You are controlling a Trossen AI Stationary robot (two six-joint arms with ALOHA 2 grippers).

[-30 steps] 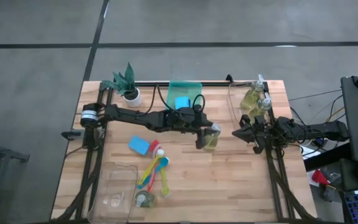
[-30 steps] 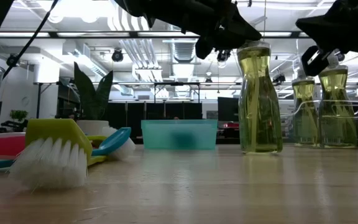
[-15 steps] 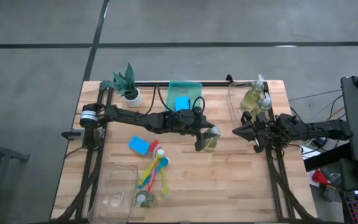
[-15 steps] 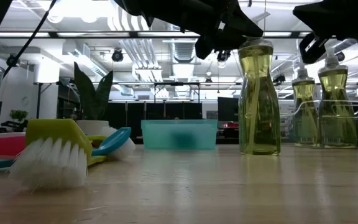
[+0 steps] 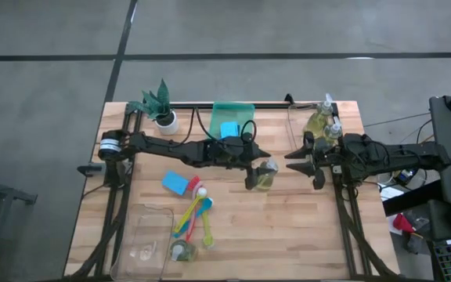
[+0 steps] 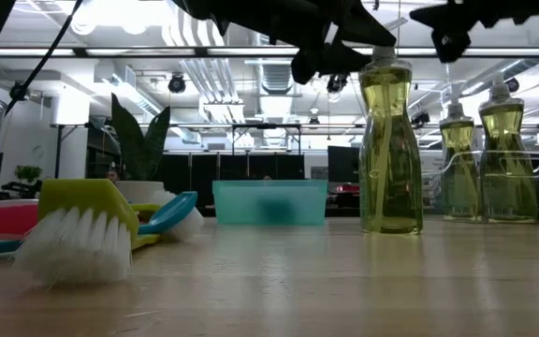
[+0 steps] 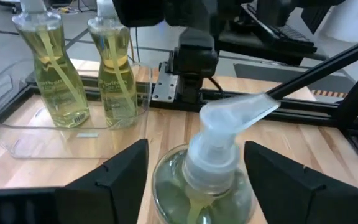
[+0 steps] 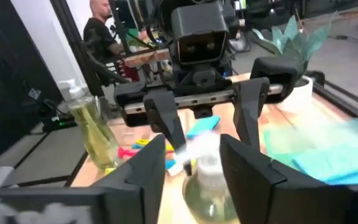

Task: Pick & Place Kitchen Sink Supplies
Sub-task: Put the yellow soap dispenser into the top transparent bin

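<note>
**Counts, mid-table**

Four soap bottles: one [image 5: 265, 175] standing mid-table between spread fingers of left gripper [image 5: 258, 168], ungrasped; two [image 5: 320, 124] in clear tray [image 7: 17, 144]; one beside front-left clear tray. Two blue sponges [image 5: 178, 184]. Right gripper [image 5: 304, 161] partly open, empty, near mid-table bottle.

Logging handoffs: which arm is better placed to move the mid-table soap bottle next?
Probably the right. The right gripper is open, facing the bottle, with the bottle tray beside it. The left gripper stands open around the bottle.
</note>
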